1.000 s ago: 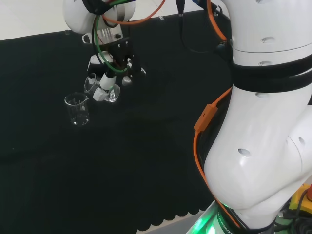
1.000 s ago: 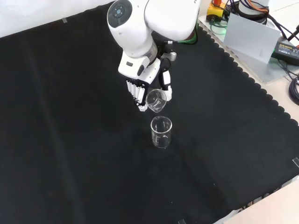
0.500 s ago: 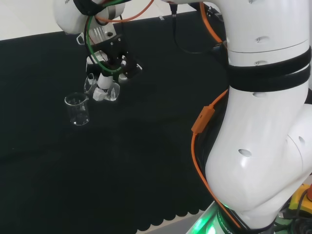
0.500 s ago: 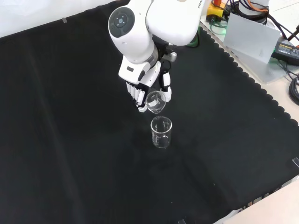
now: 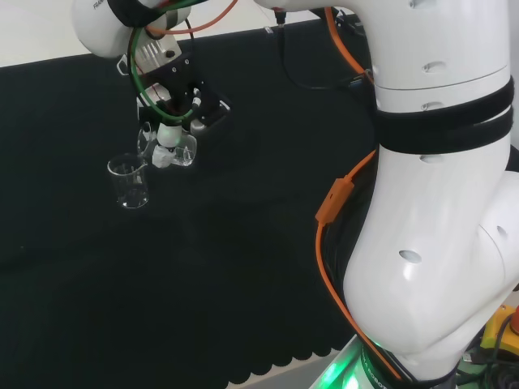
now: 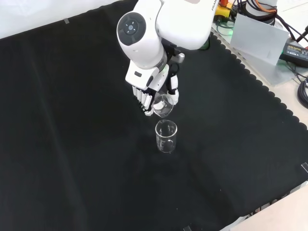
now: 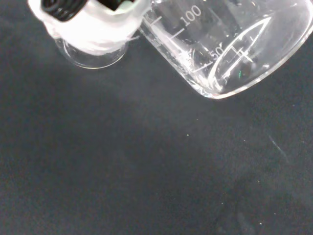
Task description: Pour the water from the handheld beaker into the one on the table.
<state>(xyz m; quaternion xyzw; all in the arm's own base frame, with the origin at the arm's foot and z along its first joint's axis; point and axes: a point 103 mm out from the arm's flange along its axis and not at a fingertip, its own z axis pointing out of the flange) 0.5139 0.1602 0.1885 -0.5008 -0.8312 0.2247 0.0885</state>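
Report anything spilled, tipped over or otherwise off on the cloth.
Nothing stands out. The table beaker stands upright on the black cloth, with no visible puddle around it. The handheld beaker is tilted, but held in the robot hand above the table beaker for pouring.

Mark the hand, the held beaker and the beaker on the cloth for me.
hand (image 6: pixel 146 94): front view, on its fingers.
held beaker (image 6: pixel 162 105): front view, on its tilted glass wall.
beaker on the cloth (image 6: pixel 166 137): front view, on its side wall.

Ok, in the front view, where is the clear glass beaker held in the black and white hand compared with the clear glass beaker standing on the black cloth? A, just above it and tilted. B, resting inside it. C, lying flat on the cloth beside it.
A: the held beaker sits tilted in the hand, just above the standing beaker.
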